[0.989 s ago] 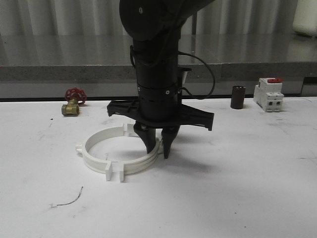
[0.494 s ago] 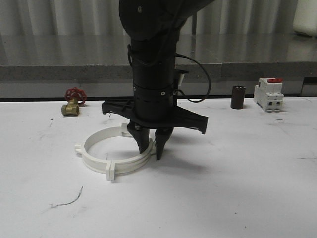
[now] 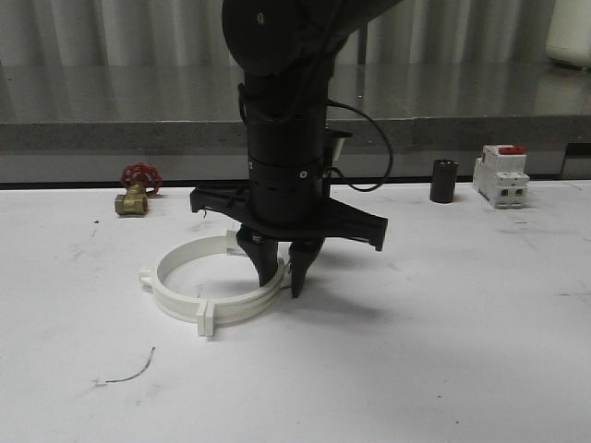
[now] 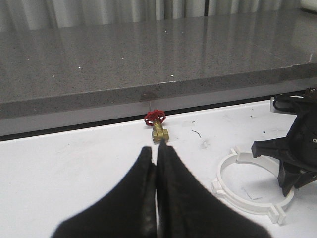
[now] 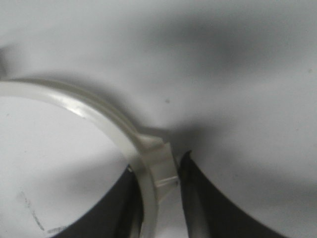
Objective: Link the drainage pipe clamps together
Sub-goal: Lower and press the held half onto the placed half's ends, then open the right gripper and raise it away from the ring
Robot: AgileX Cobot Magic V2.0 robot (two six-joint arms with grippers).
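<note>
The two white drainage pipe clamps [image 3: 175, 300] lie on the white table as one closed ring, their end tabs [image 3: 205, 321] meeting at the front. My right gripper [image 3: 282, 286] comes straight down on the ring's right side, one finger inside the wall and one outside. In the right wrist view the ring wall [image 5: 99, 116] and a tab run between the right gripper's [image 5: 157, 166] dark fingers, which press on it. In the left wrist view my left gripper [image 4: 157, 148] is shut and empty above the table, with the ring [image 4: 247, 203] off to one side.
A brass valve with a red handwheel [image 3: 137, 189] sits at the back left. A dark cylinder [image 3: 443, 181] and a white-and-red breaker block [image 3: 500, 175] stand at the back right. A thin wire scrap [image 3: 129, 369] lies near the front. A grey ledge [image 3: 111, 129] runs behind the table.
A second ago the front tabs stood slightly apart. My right gripper moved left with the ring's right half, and the tabs came together. Nothing has moved in the last half second.
</note>
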